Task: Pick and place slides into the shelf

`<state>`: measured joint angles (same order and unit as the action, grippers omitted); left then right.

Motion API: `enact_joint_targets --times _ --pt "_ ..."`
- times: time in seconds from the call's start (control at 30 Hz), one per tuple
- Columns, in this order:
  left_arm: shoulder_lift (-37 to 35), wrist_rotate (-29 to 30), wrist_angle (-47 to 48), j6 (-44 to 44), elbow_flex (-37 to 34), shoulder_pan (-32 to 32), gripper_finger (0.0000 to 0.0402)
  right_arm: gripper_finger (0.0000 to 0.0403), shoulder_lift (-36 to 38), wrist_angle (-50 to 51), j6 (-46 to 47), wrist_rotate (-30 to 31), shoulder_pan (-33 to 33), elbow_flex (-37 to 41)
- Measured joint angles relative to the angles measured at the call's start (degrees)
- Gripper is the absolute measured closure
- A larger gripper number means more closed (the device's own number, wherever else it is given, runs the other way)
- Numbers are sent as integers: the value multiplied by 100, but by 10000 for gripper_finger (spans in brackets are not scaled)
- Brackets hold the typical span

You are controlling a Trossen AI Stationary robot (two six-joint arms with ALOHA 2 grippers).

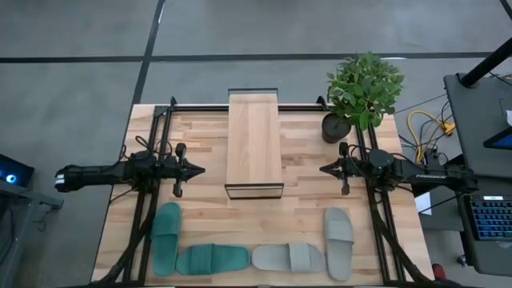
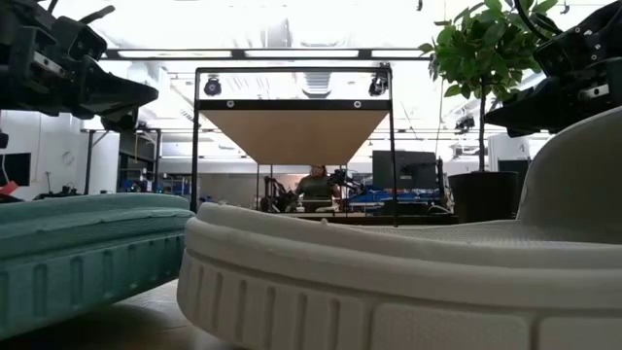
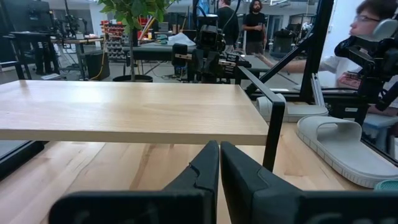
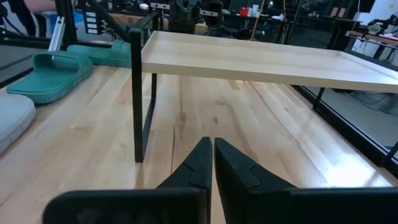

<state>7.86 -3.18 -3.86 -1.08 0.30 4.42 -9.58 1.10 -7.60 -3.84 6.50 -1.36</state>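
Four slides listed along the desk's 6 o'clock edge: teal pair (image 1: 167, 238) at 5 o'clock of the closed, empty left hand (image 1: 200, 170), grey pair (image 1: 338, 242) at 6 o'clock of the closed, empty right hand (image 1: 323, 170); shelf (image 1: 254, 142) between, lengthwise 12-to-6.

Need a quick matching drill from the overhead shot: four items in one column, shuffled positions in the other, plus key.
Items:
1. shelf
2. potted plant
3. teal slides
4. grey-white slides

Places:
A. far right corner of the table
B. near edge, left half
C. table centre, between both arms
D. near edge, right half

Pairs: 1-C, 2-A, 3-B, 4-D
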Motion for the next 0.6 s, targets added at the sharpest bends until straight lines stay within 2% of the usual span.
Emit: enact_joint_targets --times 0.6 --pt "-2 -15 0 0 0 1 402 394 0 -1 20 0 0 -1"
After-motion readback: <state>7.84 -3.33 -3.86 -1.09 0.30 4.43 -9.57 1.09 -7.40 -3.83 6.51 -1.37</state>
